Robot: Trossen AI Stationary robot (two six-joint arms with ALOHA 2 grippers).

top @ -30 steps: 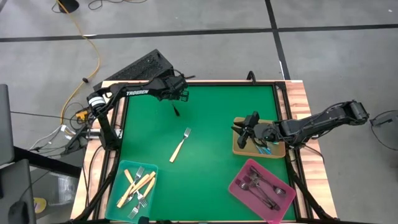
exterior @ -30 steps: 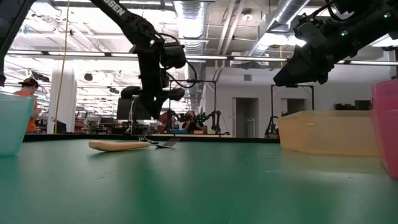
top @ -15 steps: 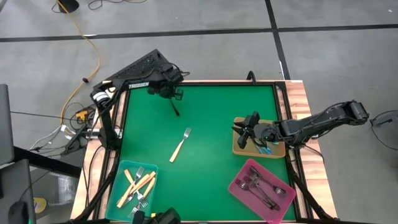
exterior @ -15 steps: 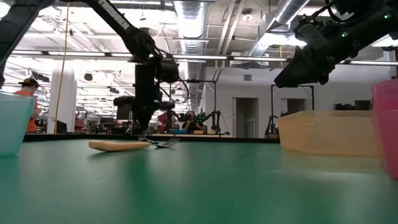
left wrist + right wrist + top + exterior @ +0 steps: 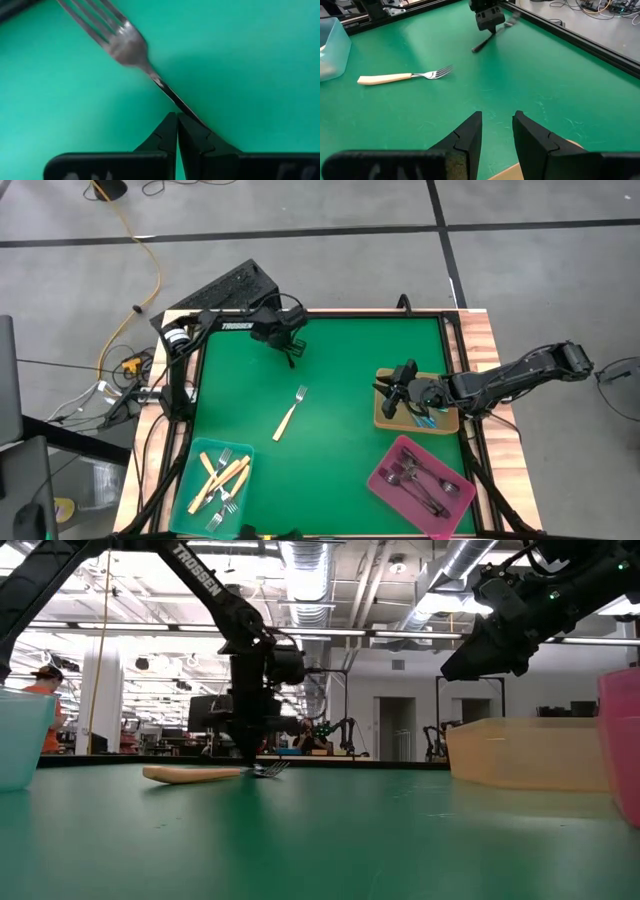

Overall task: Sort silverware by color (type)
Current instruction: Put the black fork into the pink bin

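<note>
The green table mat (image 5: pixel 340 430) sits in a bright, open workshop with ceiling ducts. At its far edge the left gripper (image 5: pixel 177 120) is pinched tight on a dark-handled fork (image 5: pixel 125 42), seemingly low over the mat. The right gripper (image 5: pixel 497 120) hangs half-spread and empty over the tan tray (image 5: pixel 388 418). A cream-handled fork (image 5: pixel 289 413) lies mid-mat.

Robotics lab: exposed ceiling ducts (image 5: pixel 310 560), more robot arms (image 5: pixel 340 730) behind.
</note>
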